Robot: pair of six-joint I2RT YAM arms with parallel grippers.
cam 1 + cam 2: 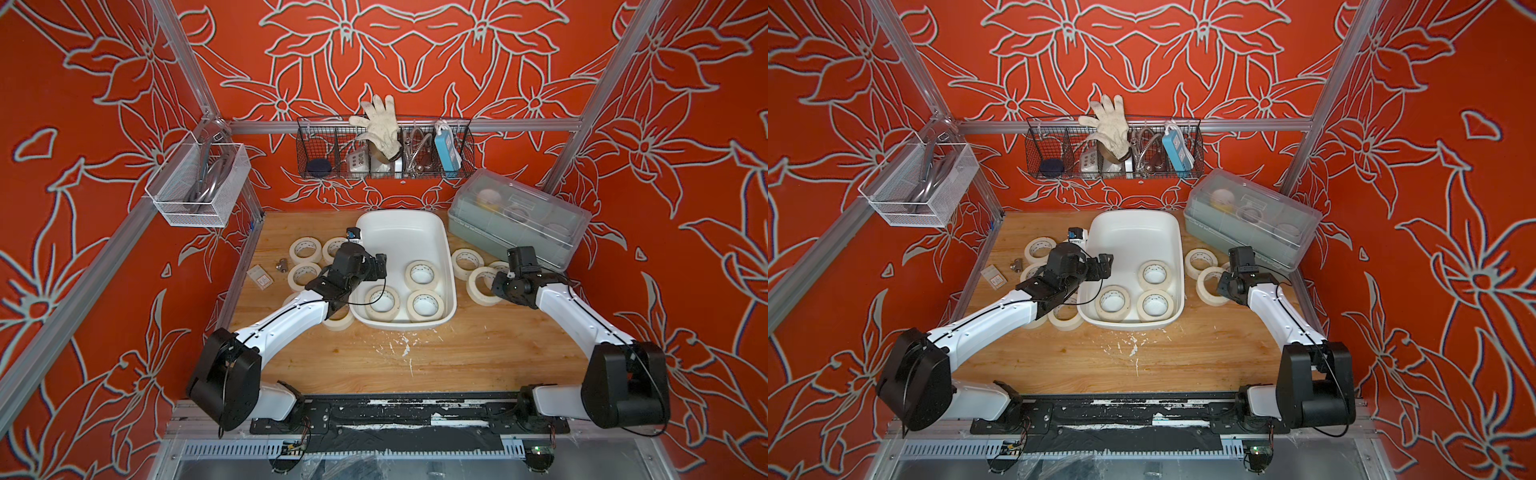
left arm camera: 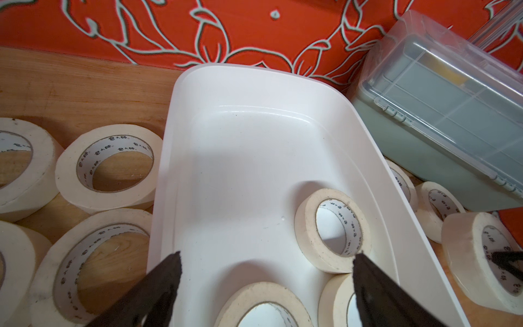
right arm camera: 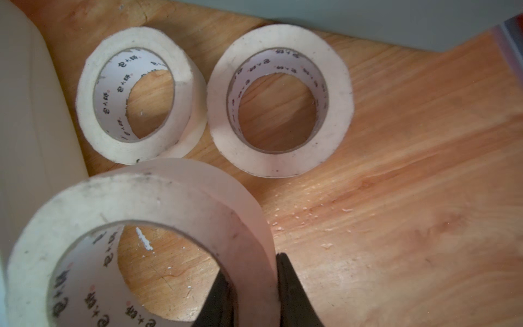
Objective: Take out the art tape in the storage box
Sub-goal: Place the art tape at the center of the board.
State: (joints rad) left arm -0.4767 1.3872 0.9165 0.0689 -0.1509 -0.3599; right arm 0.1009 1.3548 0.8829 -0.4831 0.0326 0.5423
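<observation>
three rolls of art tape (image 1: 422,273) lie flat in the storage box (image 1: 401,237), all in its 6 o'clock half. the left gripper (image 2: 266,256) hangs above the box's 9 o'clock side with its jaws spread wide, grasping nothing. the right gripper (image 3: 250,263) is clenched on the wall of a held roll (image 3: 113,198), one finger inside the ring and one outside. this roll is outside the box at its 3 o'clock, and i cannot tell whether it touches the wooden table (image 1: 457,357). two more rolls (image 3: 135,96) lie flat near it, toward 12 o'clock. several loose rolls (image 1: 305,249) lie on the table at the box's 9 o'clock. a grey-green lidded box (image 1: 519,216) stands at its 1 o'clock.
</observation>
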